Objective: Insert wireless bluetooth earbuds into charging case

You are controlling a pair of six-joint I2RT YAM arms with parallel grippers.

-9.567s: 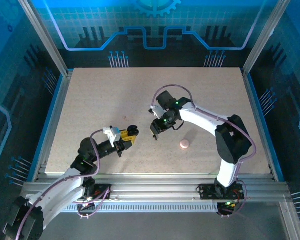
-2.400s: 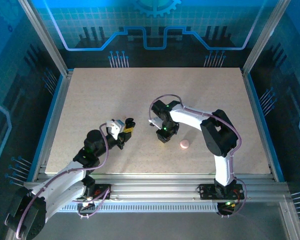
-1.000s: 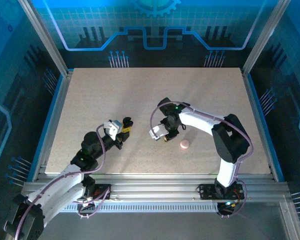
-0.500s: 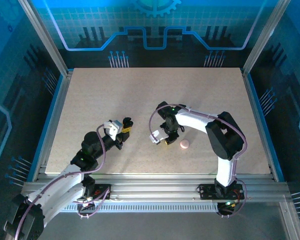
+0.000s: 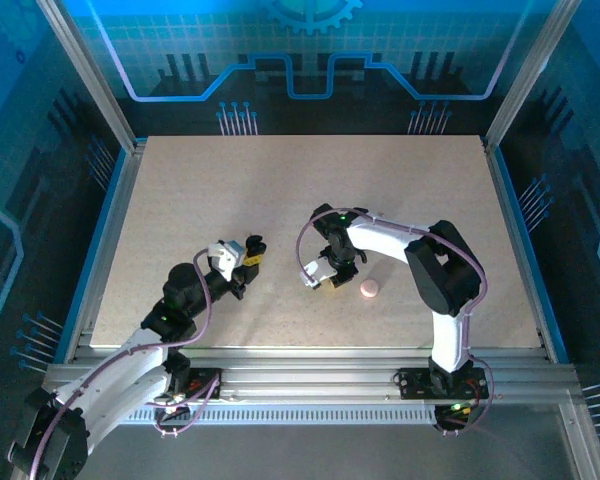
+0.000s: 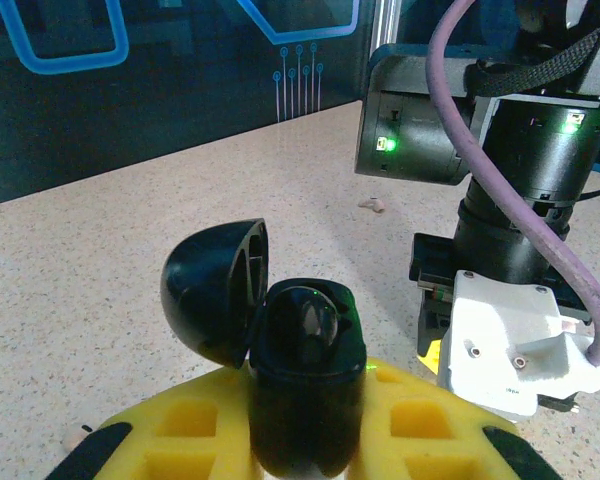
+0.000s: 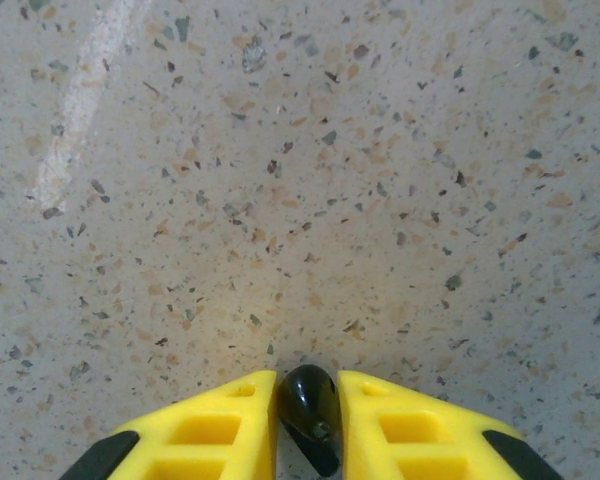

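- My left end effector (image 6: 305, 435) is clamped narrow on the charging case (image 6: 305, 365), held upright with its lid (image 6: 215, 290) swung open to the left.
- From above, this end effector (image 5: 250, 255) sits left of the table's (image 5: 180, 190) middle. It is slightly farther from my bases than about ten seconds ago and has not shifted in the last second.
- My right end effector (image 7: 308, 428) points straight down at the table, its yellow fingers (image 7: 220, 425) drawn in narrow against both sides of one small black earbud (image 7: 308, 395).
- In the overhead view, the right end effector (image 5: 330, 280) is low over the table. About ten seconds ago it hung farther back and higher; over the last second the wrist has only edged round.
- A small pink round thing (image 5: 369, 288) lies just right of it, unmoved throughout.
- My right arm (image 6: 510, 200) stands to the right of the open case.
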